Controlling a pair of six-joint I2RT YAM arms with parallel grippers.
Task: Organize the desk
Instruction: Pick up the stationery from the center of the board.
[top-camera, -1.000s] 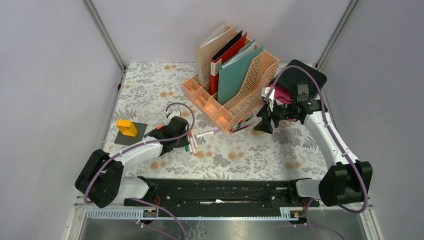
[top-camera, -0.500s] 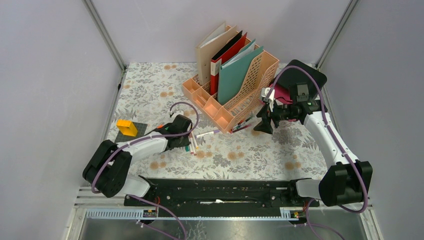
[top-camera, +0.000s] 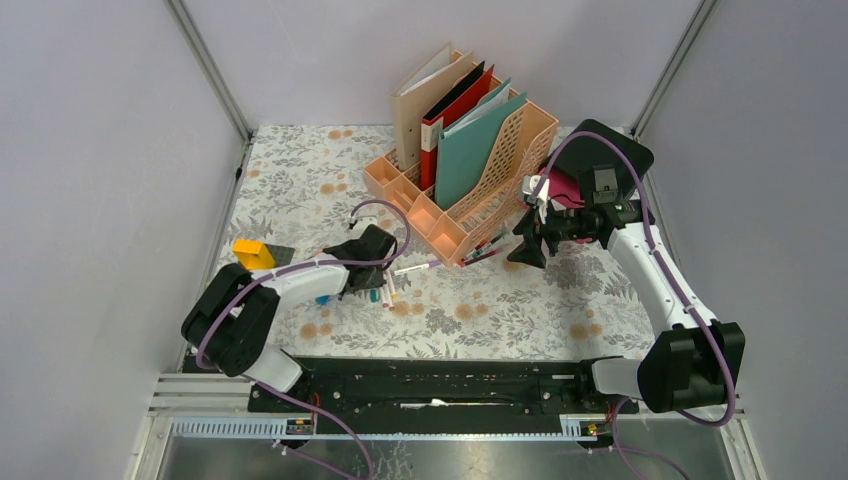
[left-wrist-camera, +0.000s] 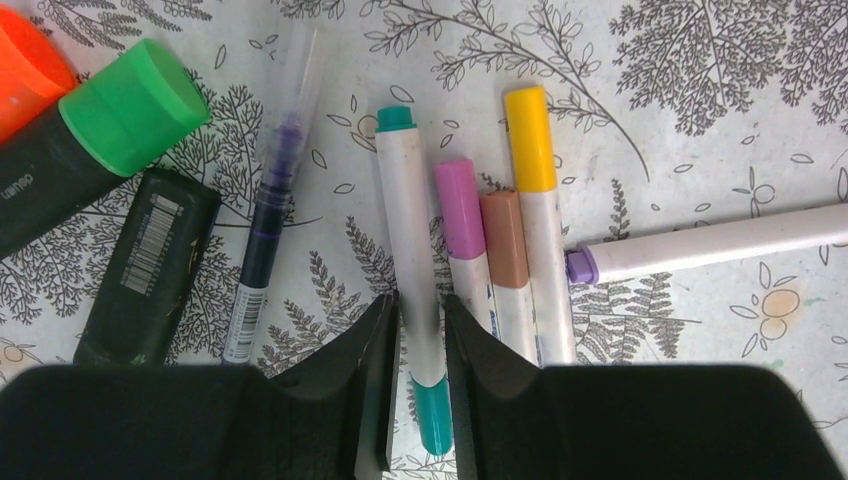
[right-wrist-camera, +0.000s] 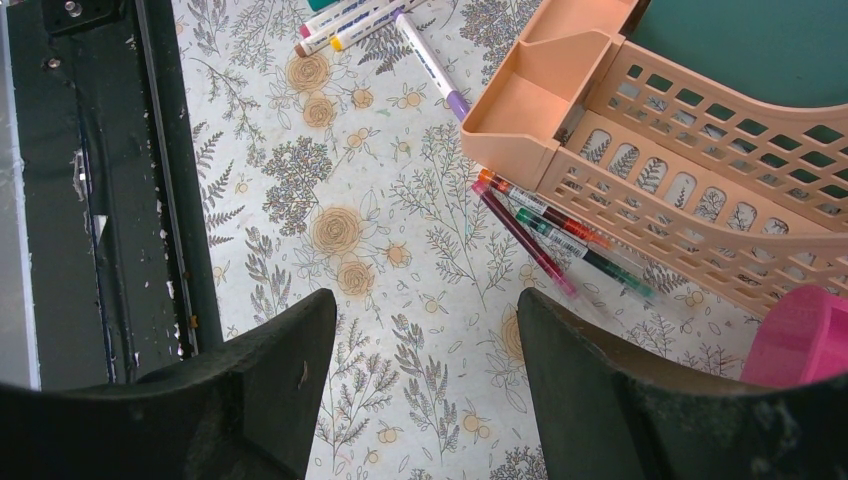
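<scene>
From above, the flower-printed cloth desk (top-camera: 520, 310) lies under both my arms. In the left wrist view, my left claw (left-wrist-camera: 420, 310) pinches the white teal-capped marker (left-wrist-camera: 408, 220). The pink-capped white pen (left-wrist-camera: 460, 215) lies close beside it and may drag along. In the right wrist view, my right claw (right-wrist-camera: 425, 300) gapes empty.

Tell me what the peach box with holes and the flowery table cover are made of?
The peach file rack looks like plastic: smooth, slightly glossy, one even colour, with neatly moulded lattice holes. The cover on the desk looks like a printed cloth or soft mat, matte and lying flat. I can't see a weave, so it might be vinyl.
</scene>
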